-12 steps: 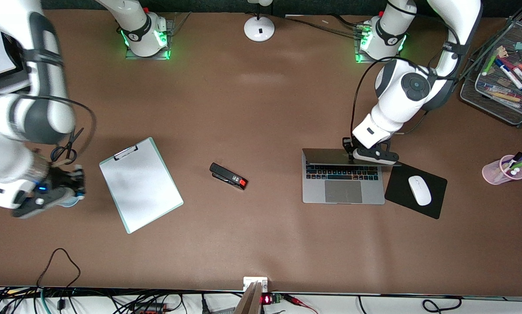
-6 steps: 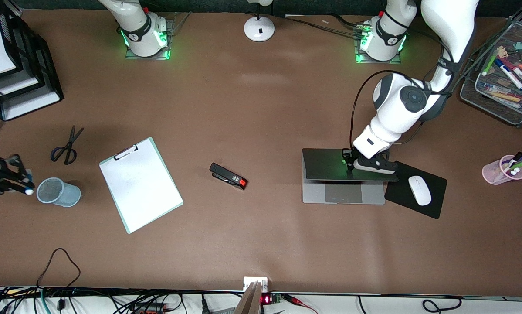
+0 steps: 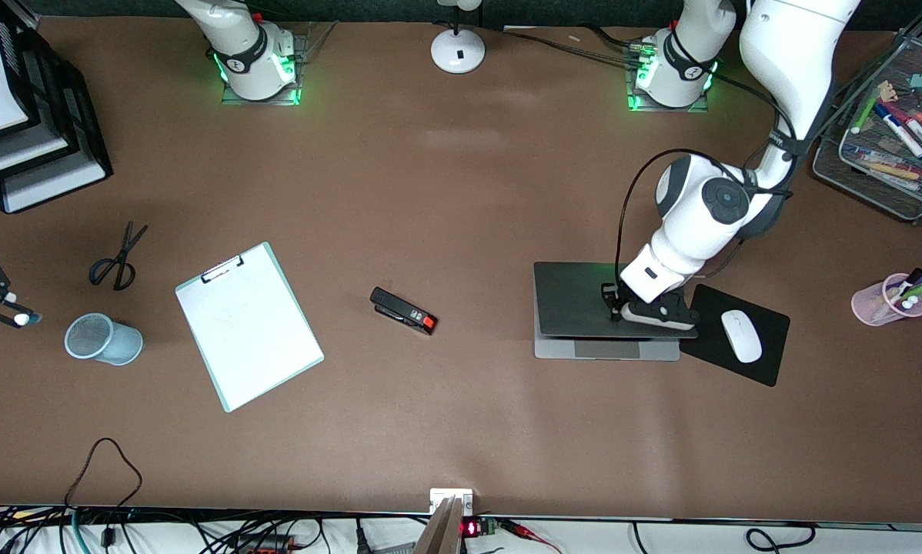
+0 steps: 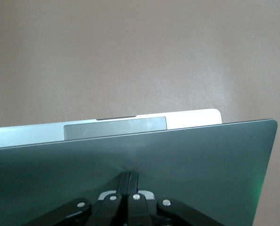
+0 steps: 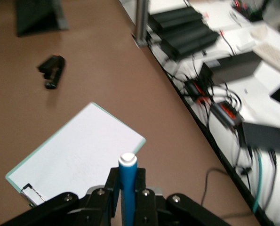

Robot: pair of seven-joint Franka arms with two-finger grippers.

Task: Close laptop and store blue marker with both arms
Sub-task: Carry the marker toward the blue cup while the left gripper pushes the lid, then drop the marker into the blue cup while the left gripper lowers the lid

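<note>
Since half a second ago: laptop (image 3: 576, 309) lid lowered further, keys now hidden, only a strip of grey deck and trackpad showing at the lid's 6 o'clock edge; right gripper (image 3: 3, 308) has drawn farther toward the right arm's end of the table, now barely in the front view.

Right gripper: black, two-fingered, clenched on the blue marker (image 5: 127, 188), over the table edge at 9 o'clock of the mesh cup (image 3: 103, 338). Marker: slim bright blue barrel, pale rounded tip standing up between the fingers in the right wrist view.

Mesh cup: pale blue, round, wire-mesh wall, standing upright. Scissors (image 3: 118, 258): black handles, thin blades, at 12 o'clock of the cup.

Clipboard (image 3: 249, 327): flat rectangle, white sheet, pale green border, metal clip at the middle of its upper edge.

Stapler (image 3: 403, 310): small black bar with red end, at 3 o'clock of the clipboard.

Laptop: slim, silver-grey base, smooth dark matte lid still raised at a slant. Left gripper (image 3: 646, 312): black fingers clenched together, pressing on the lid near its middle.

Mouse pad (image 3: 769, 358): black, thin, rectangular, touching the laptop at 3 o'clock; white oval mouse (image 3: 741, 335) on it.

Pink cup (image 3: 869, 304): translucent, round, holding pens, well apart at 3 o'clock of the mouse pad
</note>
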